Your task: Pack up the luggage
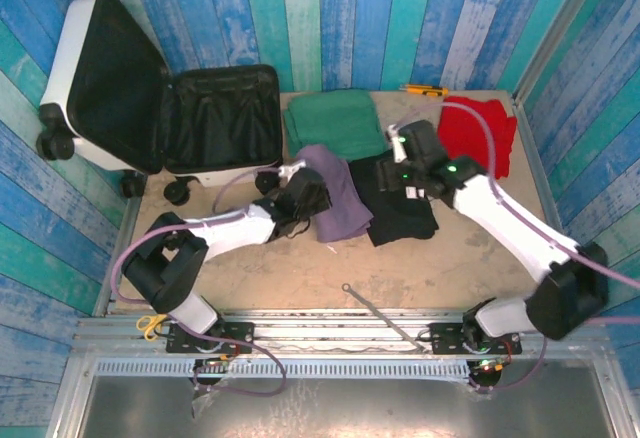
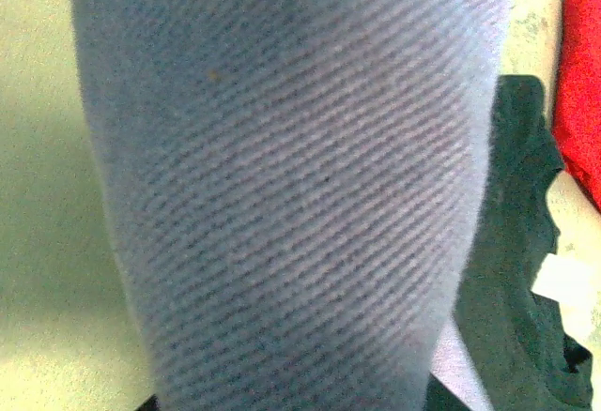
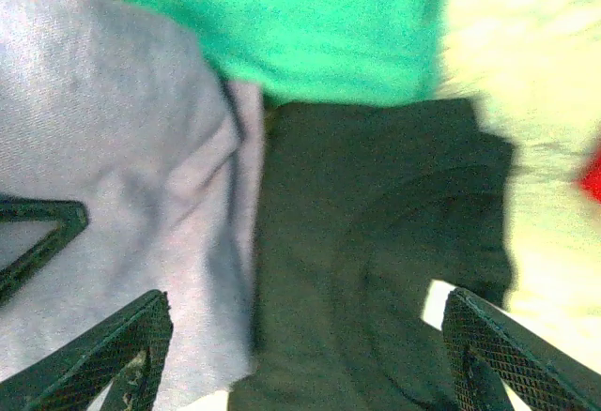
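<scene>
A large white hard-shell suitcase (image 1: 70, 68) with rounded corners lies open at the far-left corner of the bench (image 1: 450, 258), black fabric lining showing. Beside it lies a folded green knit (image 1: 335, 123), then a lavender twill garment (image 1: 340, 203), a limp black T-shirt (image 1: 405, 213) and a red cloth (image 1: 480, 133). The right fingers (image 3: 122, 355), mesh-textured, are spread wide over the black T-shirt, holding nothing. The left fingers (image 1: 303, 196) are buried in lavender folds; they pinch the cloth.

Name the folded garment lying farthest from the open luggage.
The red garment, far right; the green garment, purple garment and black garment lie nearer the luggage.
</scene>
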You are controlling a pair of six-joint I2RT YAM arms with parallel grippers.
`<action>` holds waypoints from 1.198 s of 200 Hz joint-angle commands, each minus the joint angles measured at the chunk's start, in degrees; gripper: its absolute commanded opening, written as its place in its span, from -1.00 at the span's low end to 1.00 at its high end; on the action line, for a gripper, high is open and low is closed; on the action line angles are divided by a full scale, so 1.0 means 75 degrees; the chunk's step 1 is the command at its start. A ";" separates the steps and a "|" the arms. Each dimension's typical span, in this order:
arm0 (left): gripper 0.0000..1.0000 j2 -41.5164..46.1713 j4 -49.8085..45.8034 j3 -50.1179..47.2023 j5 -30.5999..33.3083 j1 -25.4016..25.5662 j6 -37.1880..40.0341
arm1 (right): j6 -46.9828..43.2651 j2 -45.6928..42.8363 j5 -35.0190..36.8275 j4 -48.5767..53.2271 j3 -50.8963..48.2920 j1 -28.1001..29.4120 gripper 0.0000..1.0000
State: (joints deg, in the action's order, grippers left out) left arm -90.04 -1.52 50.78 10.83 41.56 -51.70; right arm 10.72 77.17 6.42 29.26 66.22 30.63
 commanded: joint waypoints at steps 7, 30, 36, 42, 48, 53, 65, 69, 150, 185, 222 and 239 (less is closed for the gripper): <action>-1.00 0.0366 -0.2644 0.2164 0.0334 -0.0209 0.2256 | 0.0039 -0.1097 0.0666 -0.0437 -0.0953 -0.0134 0.57; -1.00 0.0133 -0.3869 0.3799 -0.0113 -0.0615 0.3171 | -0.0001 -0.1696 0.0765 -0.0878 -0.1602 -0.0201 0.60; -1.00 0.0059 -0.4085 0.4193 -0.0224 -0.0738 0.3381 | 0.0009 -0.1759 0.0779 -0.0899 -0.1701 -0.0207 0.59; -1.00 -0.0060 -0.4308 0.4601 -0.0273 -0.0834 0.3571 | 0.0029 -0.1791 0.0777 -0.0912 -0.1786 -0.0225 0.59; -1.00 -0.0161 -0.4553 0.5001 -0.0282 -0.0962 0.3751 | 0.0064 -0.1798 0.0761 -0.0912 -0.1857 -0.0217 0.59; -1.00 -0.0283 -0.4761 0.5374 -0.0298 -0.1074 0.3881 | 0.0092 -0.1799 0.0734 -0.0907 -0.1909 -0.0222 0.59; -1.00 -0.0570 -0.5115 0.6106 -0.0470 -0.1437 0.4084 | 0.0174 -0.1752 0.0633 -0.0835 -0.1979 -0.0222 0.59; -1.00 -0.0645 -0.5165 0.6269 -0.0515 -0.1579 0.4144 | 0.0196 -0.1746 0.0593 -0.0796 -0.1994 -0.0220 0.58; -1.00 -0.2473 -0.5093 0.7831 -0.2659 -0.4206 0.4903 | 0.0183 -0.1752 0.0211 -0.0573 -0.2342 -0.0228 0.57; -1.00 -0.3126 -0.5243 0.8319 -0.4091 -0.5238 0.5068 | 0.0201 -0.1749 0.0078 -0.0555 -0.2473 -0.0217 0.57; -1.00 -0.4062 -0.5352 0.8557 -0.4895 -0.5794 0.5464 | 0.0167 -0.1600 -0.0152 -0.0538 -0.2498 -0.0219 0.57; -1.00 -0.4594 -0.5416 0.9084 -0.5300 -0.5951 0.5446 | 0.0108 -0.1593 -0.0197 -0.0461 -0.2456 -0.0217 0.57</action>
State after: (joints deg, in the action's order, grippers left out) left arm -119.24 -44.21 114.19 -20.69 -1.78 -12.45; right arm 11.75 64.97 6.17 24.18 47.90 29.17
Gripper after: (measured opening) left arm 0.261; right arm 0.787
